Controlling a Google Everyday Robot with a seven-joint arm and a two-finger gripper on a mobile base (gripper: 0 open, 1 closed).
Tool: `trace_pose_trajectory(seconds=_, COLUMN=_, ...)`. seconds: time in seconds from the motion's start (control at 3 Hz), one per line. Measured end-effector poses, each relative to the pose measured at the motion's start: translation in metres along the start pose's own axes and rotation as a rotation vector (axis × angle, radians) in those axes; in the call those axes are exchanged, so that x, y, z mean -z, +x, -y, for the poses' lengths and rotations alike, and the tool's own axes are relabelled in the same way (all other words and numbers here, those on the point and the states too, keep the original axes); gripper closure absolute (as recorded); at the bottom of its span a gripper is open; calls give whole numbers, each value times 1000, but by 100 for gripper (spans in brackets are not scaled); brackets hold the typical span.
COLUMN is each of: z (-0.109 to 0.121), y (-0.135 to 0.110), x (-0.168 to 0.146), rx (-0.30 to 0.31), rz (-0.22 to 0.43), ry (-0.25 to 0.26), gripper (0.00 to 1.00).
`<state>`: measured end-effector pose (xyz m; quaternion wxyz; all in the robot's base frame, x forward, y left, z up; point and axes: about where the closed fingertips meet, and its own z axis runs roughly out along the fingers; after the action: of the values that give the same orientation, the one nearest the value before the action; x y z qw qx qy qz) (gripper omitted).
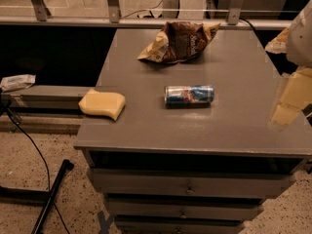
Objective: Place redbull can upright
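Gripper point(290, 99) sits at far right, over the right edge of the grey drawer cabinet point(146, 130); it's open and empty. Redbull can point(189, 95) lies on its side, left of the gripper, well apart. Yellow sponge point(102, 104) sits further left, overhanging the cabinet edge. Crumpled snack bag point(178, 43) lies beyond the can, far-left of the gripper.

The gripper point(291, 99), at the right edge of the frame, is cut off there; the bottom edge cuts off the lower drawers of the cabinet point(190, 186).
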<state>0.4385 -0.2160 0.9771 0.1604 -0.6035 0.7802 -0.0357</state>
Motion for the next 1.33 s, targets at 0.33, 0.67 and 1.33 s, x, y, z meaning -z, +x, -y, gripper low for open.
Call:
trace_pose_trajectory(seconds=0.33, z=0, y=0, x=0, rx=0, rz=0, ry=1, gripper=0)
trace_pose_trajectory(seconds=0.67, z=7, y=-32, x=-17, rx=68, rz=-14, ry=-12, gripper=0)
trace_pose_trajectory(seconds=1.33, z=16, y=-127, x=-70, rx=220, rz=-63, ry=-39, gripper=0)
